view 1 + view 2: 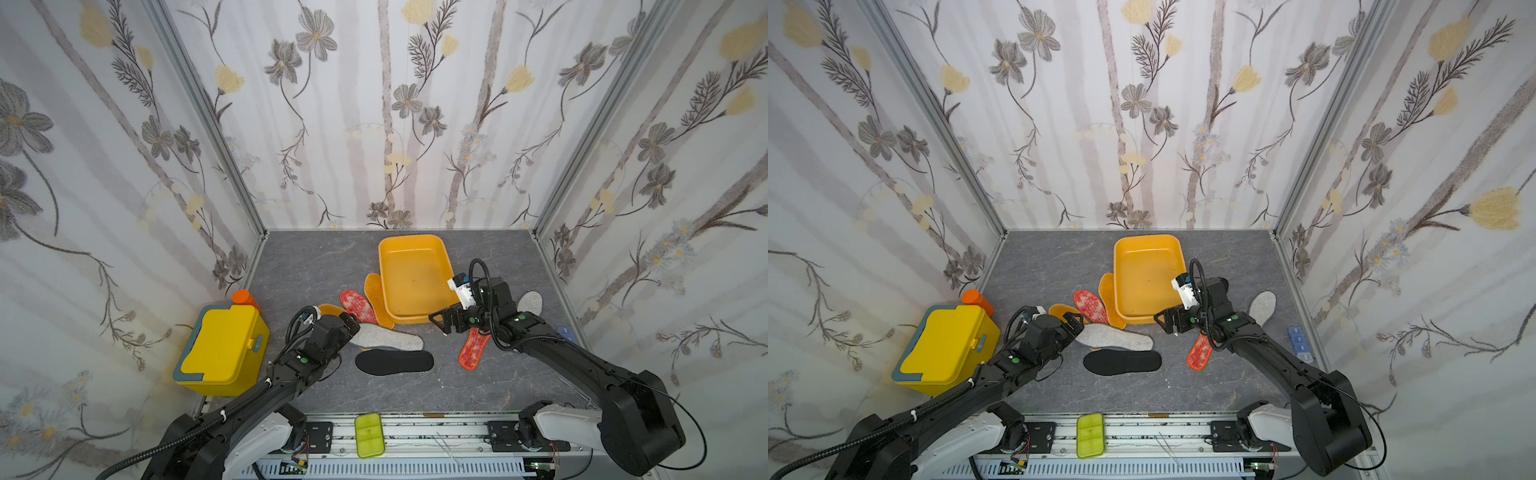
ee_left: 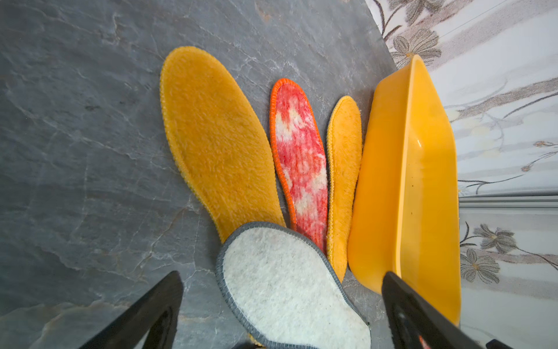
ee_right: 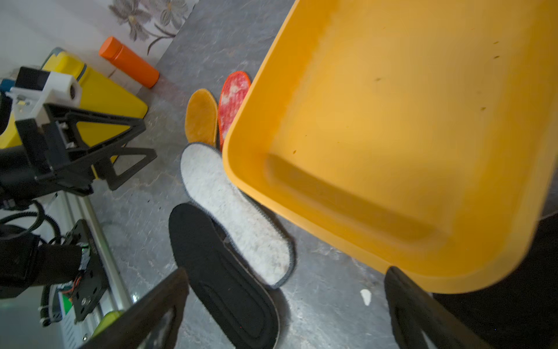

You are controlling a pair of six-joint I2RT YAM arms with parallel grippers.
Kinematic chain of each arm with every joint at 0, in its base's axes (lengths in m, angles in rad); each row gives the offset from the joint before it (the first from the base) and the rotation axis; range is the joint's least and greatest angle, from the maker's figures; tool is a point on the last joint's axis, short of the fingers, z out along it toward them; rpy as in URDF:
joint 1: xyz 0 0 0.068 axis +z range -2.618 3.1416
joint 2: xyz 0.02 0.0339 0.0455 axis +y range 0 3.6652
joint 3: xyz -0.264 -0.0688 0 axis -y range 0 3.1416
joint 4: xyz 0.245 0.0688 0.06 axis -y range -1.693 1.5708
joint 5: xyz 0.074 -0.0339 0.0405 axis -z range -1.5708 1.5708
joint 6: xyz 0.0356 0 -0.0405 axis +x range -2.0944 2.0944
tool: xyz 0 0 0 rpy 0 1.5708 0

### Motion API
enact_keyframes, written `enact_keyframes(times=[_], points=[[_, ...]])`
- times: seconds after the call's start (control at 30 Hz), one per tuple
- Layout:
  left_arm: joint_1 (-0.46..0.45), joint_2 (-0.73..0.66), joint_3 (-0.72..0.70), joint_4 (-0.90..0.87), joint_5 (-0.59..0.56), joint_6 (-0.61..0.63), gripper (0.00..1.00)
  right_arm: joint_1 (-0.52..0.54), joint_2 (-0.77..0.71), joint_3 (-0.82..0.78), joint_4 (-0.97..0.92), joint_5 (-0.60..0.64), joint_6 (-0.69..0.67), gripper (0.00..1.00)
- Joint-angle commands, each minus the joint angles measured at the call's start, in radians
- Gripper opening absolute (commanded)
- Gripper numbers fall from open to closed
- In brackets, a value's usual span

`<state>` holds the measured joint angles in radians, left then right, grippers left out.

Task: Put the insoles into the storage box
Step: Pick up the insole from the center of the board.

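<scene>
The shallow yellow-orange plastic storage box (image 1: 415,270) is seen toward the back of the grey stone-patterned tabletop (image 1: 307,266). Nothing is seen inside it, so no insole is judged to be stowed yet. The left gripper (image 2: 282,278) is held with its jaws spread wide and empty, just above the rounded end of a grey-white felt insole (image 1: 390,338) with a grey stitched edge. The right gripper (image 3: 287,273) is likewise spread and empty, beside the box's near corner.

The step in hand is judged to be a pick of that felt insole by the right arm. Because the pad lies flat, a plain descent is likely to be stopped by the tabletop. The end under the left jaws is lapped over a fuzzy orange-yellow insole (image 2: 217,145) and so is raised a little. One finger should be slid under the edge of the other end, and only the felt layer pinched. The flat black foam insole (image 1: 395,361) lies right against its long side and may be dragged along. The pad is expected to droop, so it should be lifted clear of the box's rim and lowered in lengthwise.
</scene>
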<state>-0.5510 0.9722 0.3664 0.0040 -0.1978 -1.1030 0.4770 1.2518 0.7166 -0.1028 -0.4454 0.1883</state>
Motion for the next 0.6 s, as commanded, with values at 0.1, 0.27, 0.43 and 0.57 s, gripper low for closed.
enact_keyframes(times=[0.1,0.27,0.43,0.57], points=[[0.000,0.000,-0.008,0.051,0.018,-0.025,1.00,0.140,0.074,-0.003,-0.009,0.030,-0.026,1.00],[0.000,-0.007,-0.005,0.038,0.024,-0.018,1.00,0.247,0.149,0.003,-0.015,0.088,-0.105,1.00],[0.015,-0.038,-0.002,0.013,0.032,-0.001,1.00,0.324,0.201,0.025,-0.020,0.167,-0.187,1.00],[0.062,-0.093,0.003,-0.030,0.045,0.020,1.00,0.388,0.220,0.030,0.002,0.206,-0.244,0.99]])
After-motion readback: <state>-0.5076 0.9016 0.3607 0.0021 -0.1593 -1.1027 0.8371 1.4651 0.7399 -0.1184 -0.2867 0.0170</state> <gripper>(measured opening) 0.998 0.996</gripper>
